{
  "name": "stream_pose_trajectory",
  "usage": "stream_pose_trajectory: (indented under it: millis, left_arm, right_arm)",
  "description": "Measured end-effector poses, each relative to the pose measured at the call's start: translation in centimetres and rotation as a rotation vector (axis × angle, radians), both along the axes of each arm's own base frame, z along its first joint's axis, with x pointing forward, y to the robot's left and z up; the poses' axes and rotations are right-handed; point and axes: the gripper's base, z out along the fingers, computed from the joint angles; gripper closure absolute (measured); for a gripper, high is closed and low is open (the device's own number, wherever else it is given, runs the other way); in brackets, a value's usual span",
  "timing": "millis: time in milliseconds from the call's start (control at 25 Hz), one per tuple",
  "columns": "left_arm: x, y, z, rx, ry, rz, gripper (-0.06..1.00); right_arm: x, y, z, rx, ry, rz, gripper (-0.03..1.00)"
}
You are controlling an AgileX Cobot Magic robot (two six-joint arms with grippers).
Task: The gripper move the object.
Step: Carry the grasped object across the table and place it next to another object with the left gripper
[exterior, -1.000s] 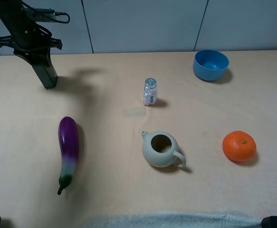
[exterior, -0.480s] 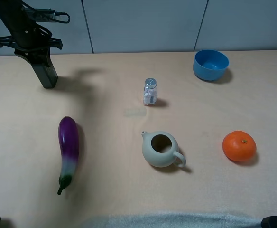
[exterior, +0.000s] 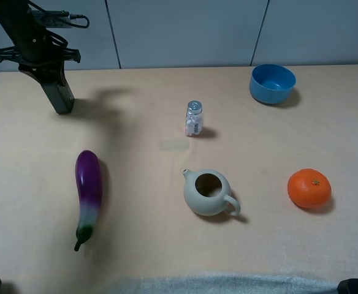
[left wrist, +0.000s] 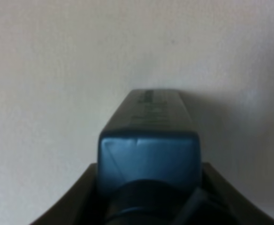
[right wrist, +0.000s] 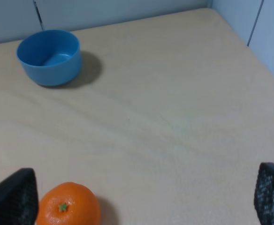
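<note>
My left gripper [exterior: 44, 75] is at the table's far left corner, shut on the dark pump bottle [exterior: 59, 97]. The bottle hangs from it, tilted, its base at or just above the tabletop; I cannot tell whether it touches. In the left wrist view the bottle [left wrist: 148, 136] fills the middle, seen from its top end, with the gripper [left wrist: 148, 206] closed on its neck and dark fingers [left wrist: 76, 201] on either side. My right gripper [right wrist: 141, 194] is open and empty above the table's right side; only its fingertips [right wrist: 10, 197] show.
A small clear silver-capped shaker [exterior: 194, 118] stands mid-table. A pale teapot [exterior: 208, 193] sits in front of it. A purple eggplant [exterior: 88, 190] lies at front left. An orange [exterior: 309, 188] is at right and a blue bowl [exterior: 272, 83] at back right.
The left gripper with the bottle has not moved. Nothing else has moved either.
</note>
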Motion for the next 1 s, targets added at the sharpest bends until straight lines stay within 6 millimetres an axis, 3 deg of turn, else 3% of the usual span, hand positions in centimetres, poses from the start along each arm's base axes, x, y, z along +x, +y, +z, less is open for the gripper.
stream_pose_trajectory:
  millis: [280,680,1000]
  left_arm:
    - [0.4,0.1,4.3,0.001,-0.060,0.003,0.53]
    - [0.5,-0.2,7.3,0.025,-0.016,-0.027,0.53]
    - [-0.1,-4.3,7.6,-0.013,0.010,-0.131,0.53]
  right_arm:
    - [0.0,0.0,0.0,0.000,0.000,0.000,0.28]
    - [0.0,0.0,0.0,0.000,0.000,0.000,0.28]
    - [0.0,0.0,0.0,0.000,0.000,0.000,0.28]
